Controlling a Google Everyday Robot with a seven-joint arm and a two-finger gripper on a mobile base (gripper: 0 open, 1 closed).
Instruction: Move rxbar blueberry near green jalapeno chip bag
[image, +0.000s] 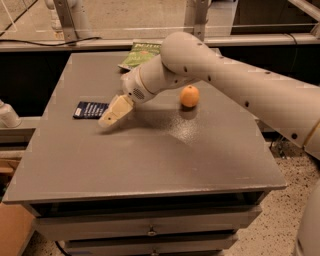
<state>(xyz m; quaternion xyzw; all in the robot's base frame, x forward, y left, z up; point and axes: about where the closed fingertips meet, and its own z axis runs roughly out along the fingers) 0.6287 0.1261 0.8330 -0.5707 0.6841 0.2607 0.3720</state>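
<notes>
The rxbar blueberry (91, 109) is a flat dark navy bar with pale text, lying on the left part of the grey table (150, 155). The green jalapeno chip bag (140, 53) lies at the table's back edge, partly hidden behind my arm. My gripper (109, 119) hangs low over the table just right of the bar, its tip close to the bar's right end. The gripper holds nothing that I can see.
A round orange fruit (189, 96) sits right of centre on the table. My large pale arm (240, 85) crosses from the right over the back half. A rail and metal posts (65, 20) stand behind the table. Drawers lie below the front edge.
</notes>
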